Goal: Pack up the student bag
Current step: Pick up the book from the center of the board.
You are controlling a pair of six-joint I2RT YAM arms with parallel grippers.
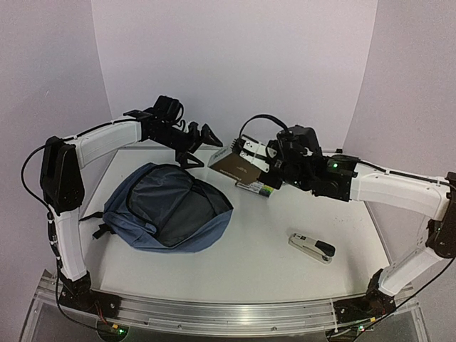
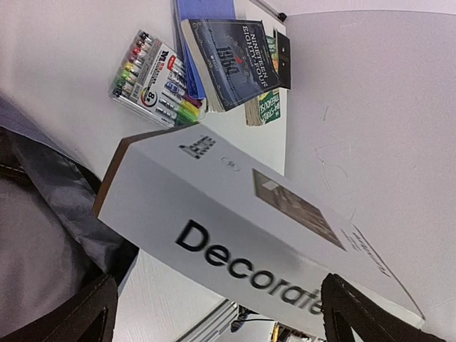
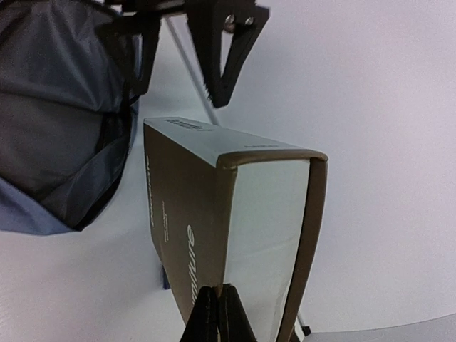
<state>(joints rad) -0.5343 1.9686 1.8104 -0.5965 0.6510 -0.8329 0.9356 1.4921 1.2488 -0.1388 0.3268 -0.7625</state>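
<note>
The student bag (image 1: 132, 214) lies left of centre on the table (image 1: 271, 242), its mouth agape on dark grey lining. At its far-right rim the right gripper (image 3: 217, 303), arm stretched leftward, pinches a tilted Decorate hardback (image 1: 234, 168) aloft. The left gripper (image 1: 198, 146) hovers just beyond, fingers spread wide.

1 backpack (image 1: 167, 210), 1 stapler (image 1: 312, 248), 1 marker pack (image 2: 158, 80), 1 hardback (image 2: 242, 221), 3 other books (image 2: 235, 60)

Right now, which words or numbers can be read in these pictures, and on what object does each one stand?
"Decorat", its end hidden: pale grey face of the large brown and pale grey book.
"NINETEEN EIGHTY-FOUR": cover of the dark paperback book.
Too small or blurred: print on the clear pack of coloured markers, the green booklet, the large book's brown cover.
</note>
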